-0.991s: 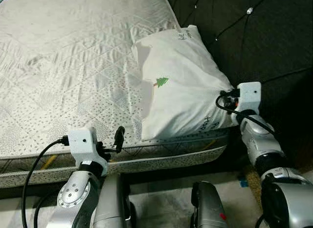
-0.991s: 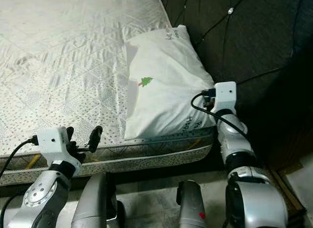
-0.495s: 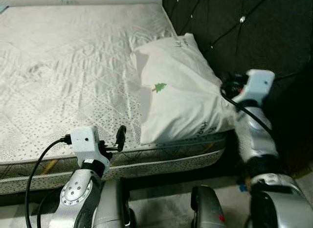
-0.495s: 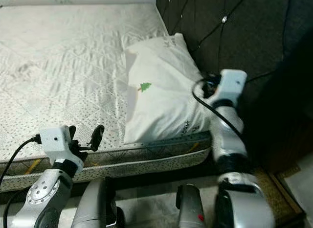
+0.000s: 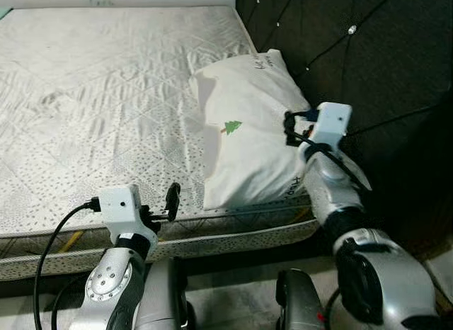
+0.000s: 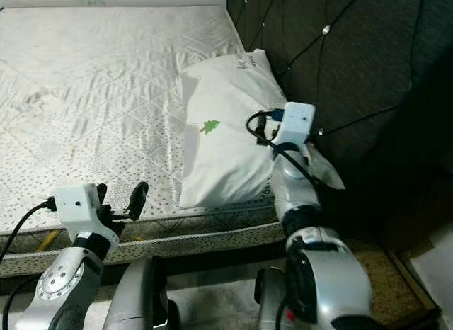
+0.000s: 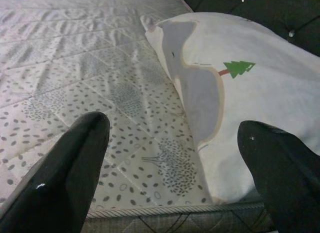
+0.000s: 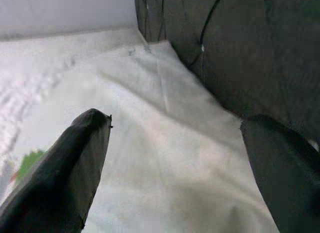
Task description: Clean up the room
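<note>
**Squaring the pillow against the headboard**

The white pillow (image 5: pixel 255 132), marked with a small green tree (image 5: pixel 232 126), lies on the bare quilted mattress (image 5: pixel 106 103) at the corner where the near edge meets the dark tufted headboard (image 5: pixel 368 54). Its long side rests against the headboard and its lower end reaches the mattress's near edge.

The right pincer (image 8: pixel 175 143) hovers just above the pillow's headboard-side edge with its fingers spread wide and nothing between them. The left pincer (image 7: pixel 175 153) is likewise released, held low at the mattress's near edge, just off the pillow's lower corner.

The step in hand looks like taking hold of the pillow to straighten or move it. To do it well:

- Lower the right pincer until both fingers press into the fabric, then close on a fold near the edge rather than on the flat, taut middle.
- Soft stuffing will sag, so a grip near a corner gives more control than one at the centre.
- Keep the wrist clear of the headboard, which stands close beside it.
- The left pincer could pinch the near corner so the pillow lifts level and does not drag over the mattress edge.
</note>
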Available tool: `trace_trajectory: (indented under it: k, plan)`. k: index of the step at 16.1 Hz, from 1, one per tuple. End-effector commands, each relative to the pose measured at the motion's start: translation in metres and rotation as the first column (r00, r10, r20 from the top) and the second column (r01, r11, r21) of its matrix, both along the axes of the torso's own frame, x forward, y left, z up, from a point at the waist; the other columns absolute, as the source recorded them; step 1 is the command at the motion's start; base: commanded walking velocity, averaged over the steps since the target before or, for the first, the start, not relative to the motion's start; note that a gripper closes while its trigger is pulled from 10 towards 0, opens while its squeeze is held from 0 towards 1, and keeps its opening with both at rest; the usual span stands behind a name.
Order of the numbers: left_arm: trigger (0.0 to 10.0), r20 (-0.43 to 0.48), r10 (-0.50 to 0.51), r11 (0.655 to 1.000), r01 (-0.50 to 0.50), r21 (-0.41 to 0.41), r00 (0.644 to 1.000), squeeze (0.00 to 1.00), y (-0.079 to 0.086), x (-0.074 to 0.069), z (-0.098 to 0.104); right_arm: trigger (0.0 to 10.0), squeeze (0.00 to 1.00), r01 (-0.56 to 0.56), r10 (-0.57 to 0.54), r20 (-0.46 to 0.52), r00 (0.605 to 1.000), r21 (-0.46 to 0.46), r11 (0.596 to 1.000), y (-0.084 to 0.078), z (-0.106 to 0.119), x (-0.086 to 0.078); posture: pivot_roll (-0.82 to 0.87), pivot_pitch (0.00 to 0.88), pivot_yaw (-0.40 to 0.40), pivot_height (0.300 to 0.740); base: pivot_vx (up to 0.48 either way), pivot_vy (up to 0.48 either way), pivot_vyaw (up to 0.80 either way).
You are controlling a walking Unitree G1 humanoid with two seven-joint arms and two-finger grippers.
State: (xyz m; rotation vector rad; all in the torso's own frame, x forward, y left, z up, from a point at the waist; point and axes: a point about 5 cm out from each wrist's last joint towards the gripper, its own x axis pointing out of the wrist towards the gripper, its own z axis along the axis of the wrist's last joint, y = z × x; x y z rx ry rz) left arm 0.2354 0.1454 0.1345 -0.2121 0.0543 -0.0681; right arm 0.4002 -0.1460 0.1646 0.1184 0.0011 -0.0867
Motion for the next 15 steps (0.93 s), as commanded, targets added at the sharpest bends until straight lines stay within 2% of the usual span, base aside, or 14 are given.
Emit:
trace_trajectory:
  k: [1,3,8,11,12,14,15]
  plan:
    - [10.0,-0.015,0.012,1.000,-0.012,0.008,1.000,0.00,0.002,-0.006,-0.001,10.0,1.00,0.042,-0.039,-0.130,0.991,0.020,0.999,0.001,-0.020,-0.003,0.13,0.149,-0.016,0.590,0.000,0.000,0.00]
    - [10.0,-0.022,0.020,1.000,-0.019,0.012,1.000,0.00,0.003,-0.010,-0.002,10.0,1.00,0.083,-0.068,-0.286,0.956,0.042,0.996,0.004,-0.047,-0.012,0.14,0.155,-0.020,0.590,0.000,0.000,0.00]
    - [10.0,-0.031,0.021,1.000,-0.021,0.006,0.999,0.00,0.002,-0.011,-0.002,10.0,1.00,0.095,-0.074,-0.399,0.914,0.034,0.995,0.002,-0.069,-0.022,0.13,0.160,-0.024,0.590,0.000,0.000,0.00]
    - [10.0,-0.025,0.016,1.000,-0.015,0.006,1.000,0.00,0.001,-0.006,-0.002,10.0,1.00,0.125,-0.085,-0.333,0.939,0.102,0.987,-0.002,-0.054,-0.015,0.12,0.144,-0.020,0.590,0.000,0.000,0.00]
    - [10.0,-0.016,0.014,1.000,-0.014,0.007,1.000,0.00,0.001,-0.002,-0.001,10.0,1.00,0.079,-0.045,-0.206,0.977,0.162,0.984,0.001,-0.029,-0.005,0.11,0.122,-0.019,0.590,0.000,0.000,0.00]
    - [10.0,-0.011,0.013,1.000,-0.013,0.006,1.000,0.00,0.001,0.002,-0.002,10.0,1.00,0.025,-0.006,-0.117,0.993,0.159,0.987,0.002,-0.013,0.000,0.11,0.104,-0.020,0.590,0.000,0.000,0.00]
    - [10.0,-0.012,0.017,1.000,-0.017,0.007,1.000,0.00,0.001,0.004,-0.003,10.0,0.91,-0.001,0.013,-0.071,0.997,0.164,0.986,0.002,-0.004,0.003,0.10,0.095,-0.020,0.590,0.000,0.000,0.00]
